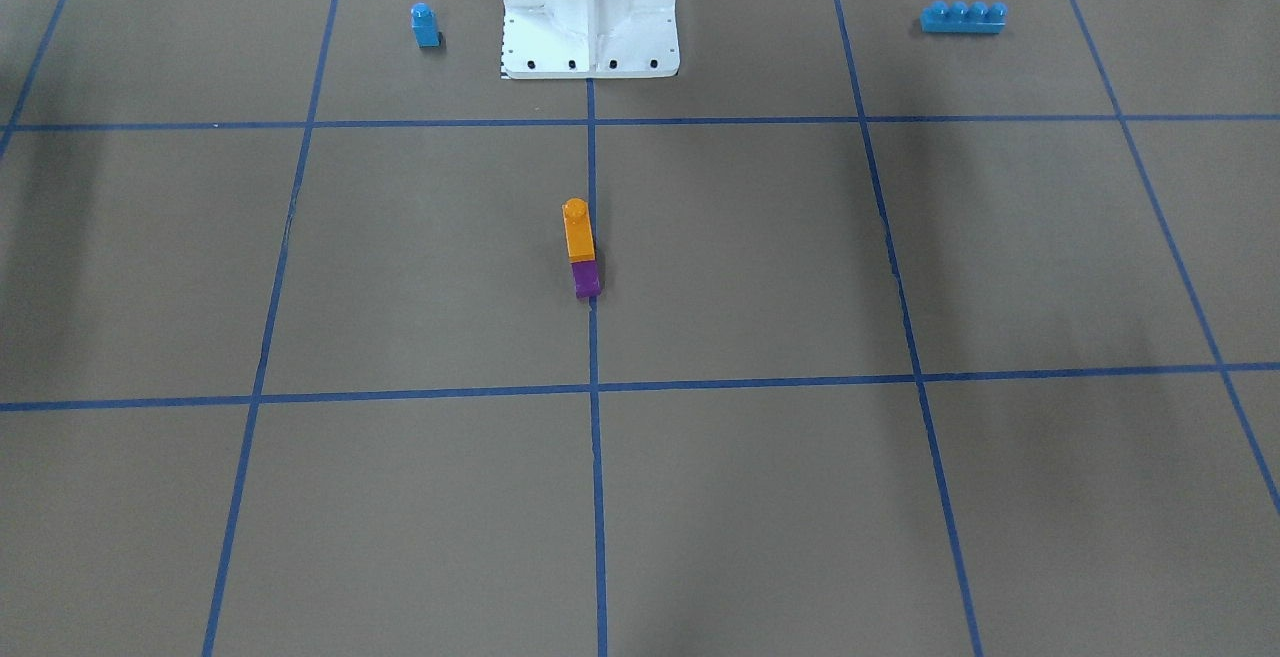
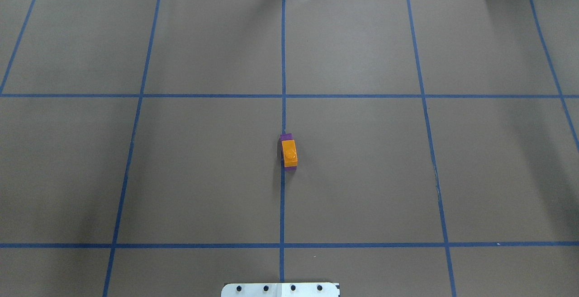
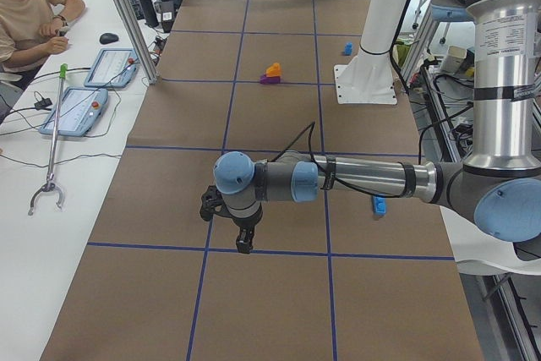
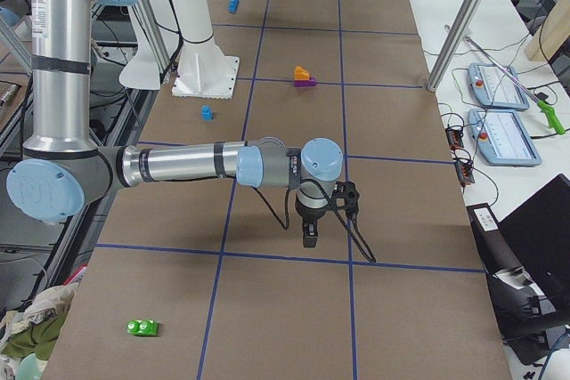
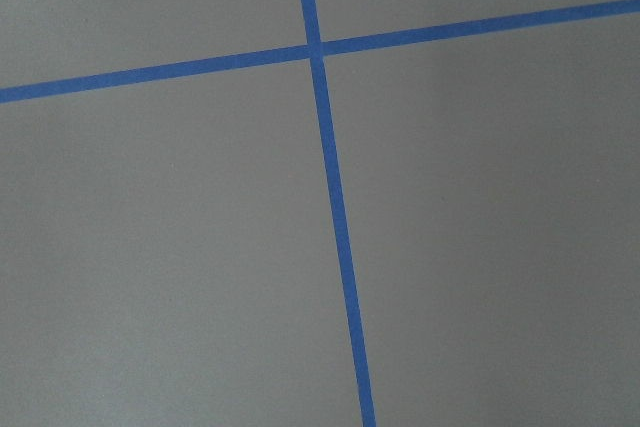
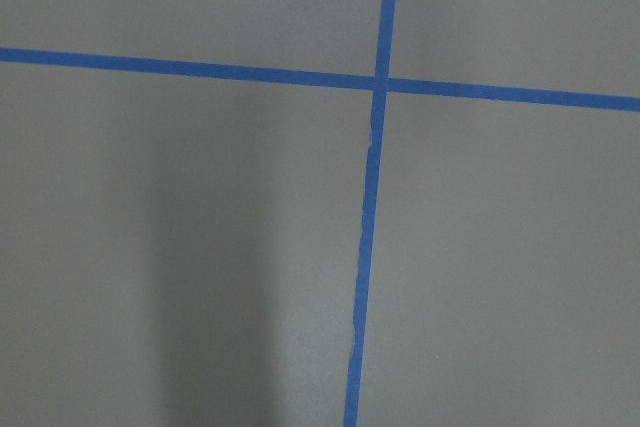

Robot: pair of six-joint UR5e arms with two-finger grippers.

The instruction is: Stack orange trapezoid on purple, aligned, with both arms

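The orange trapezoid sits on top of the purple brick at the table's middle, on the centre tape line. From overhead, the orange trapezoid covers most of the purple brick. My left gripper shows only in the exterior left view, hanging over the table far from the stack. My right gripper shows only in the exterior right view, also far from the stack. I cannot tell whether either is open or shut. Both wrist views show only brown table and blue tape.
A small blue single-stud brick and a long blue four-stud brick lie beside the white robot base. A green brick lies at the table's end on the robot's right. An operator sits beside the table.
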